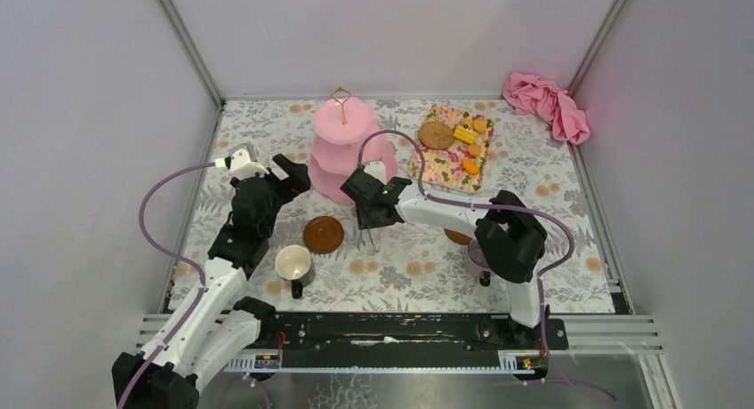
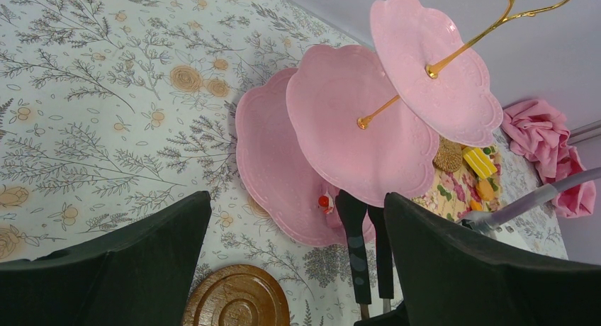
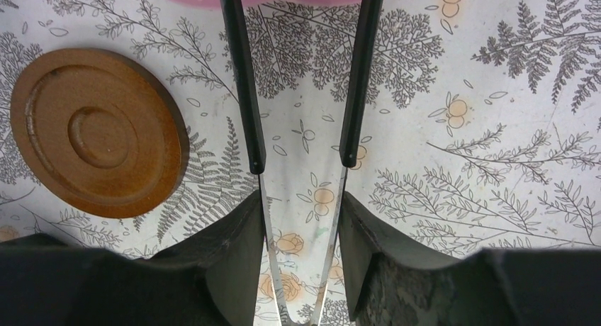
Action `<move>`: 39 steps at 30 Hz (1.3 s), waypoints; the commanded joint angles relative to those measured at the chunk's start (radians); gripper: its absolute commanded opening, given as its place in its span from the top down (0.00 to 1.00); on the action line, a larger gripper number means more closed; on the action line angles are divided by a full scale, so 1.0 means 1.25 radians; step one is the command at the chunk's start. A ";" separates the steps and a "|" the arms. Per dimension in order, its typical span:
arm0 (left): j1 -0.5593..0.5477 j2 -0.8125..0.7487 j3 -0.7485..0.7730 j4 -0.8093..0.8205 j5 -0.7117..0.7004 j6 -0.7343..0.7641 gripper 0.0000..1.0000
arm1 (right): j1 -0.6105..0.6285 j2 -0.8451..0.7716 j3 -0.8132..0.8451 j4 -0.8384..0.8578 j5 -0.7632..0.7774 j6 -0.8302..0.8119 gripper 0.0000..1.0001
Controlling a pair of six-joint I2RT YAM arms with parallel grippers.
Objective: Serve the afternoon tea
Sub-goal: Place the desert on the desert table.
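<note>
Surface: counter (image 1: 533, 267) covered in a grey-and-orange floral print, boxed in by pale walls (image 1: 89, 116) on the left, far and right sides.

- Far right corner: crumpled pink cloth (image 1: 547, 105).
- Far centre: pink three-tier cake stand (image 1: 342, 138), upright, gold handle on top.
- Just right of the stand: floral mat (image 1: 436, 167) carrying the small orange and yellow biscuits (image 1: 469, 147).
- Near the stand, centre: one brown saucer (image 1: 323, 235), bare. The white mug (image 1: 293, 263) stands just near-left of it, apart from it.
- Second saucer (image 1: 458, 237): only an edge shows under the right arm. Beside it, what looks like the purple mug (image 1: 483, 276), mostly hidden by the elbow.

Left gripper (image 2: 294, 212): fingers spread as wide as they go, holding nothing, hovering left of the stand with the tiers framed between them.

Right gripper (image 3: 301, 212): fingers part closed, pinching the tongs (image 3: 244, 92) by their bare metal arms. The tongs' black tips point far, reaching the rim of the stand's lowest tier. Left wrist view shows a small red-and-white bit (image 2: 324, 202) on that tier, just beside the tips. The bare saucer lies to the left of the tongs, not touching.
</note>
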 commanded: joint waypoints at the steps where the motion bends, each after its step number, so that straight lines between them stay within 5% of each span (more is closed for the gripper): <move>1: 0.005 -0.007 0.009 0.036 -0.003 0.011 0.00 | 0.013 -0.068 -0.015 -0.002 0.023 -0.008 0.53; 23: 0.004 -0.005 0.013 0.035 0.003 0.012 0.00 | 0.020 -0.288 -0.230 0.009 0.122 0.092 0.53; 39: 0.005 -0.003 0.012 0.036 0.011 0.008 0.00 | -0.091 -0.379 -0.341 0.027 0.159 0.149 0.55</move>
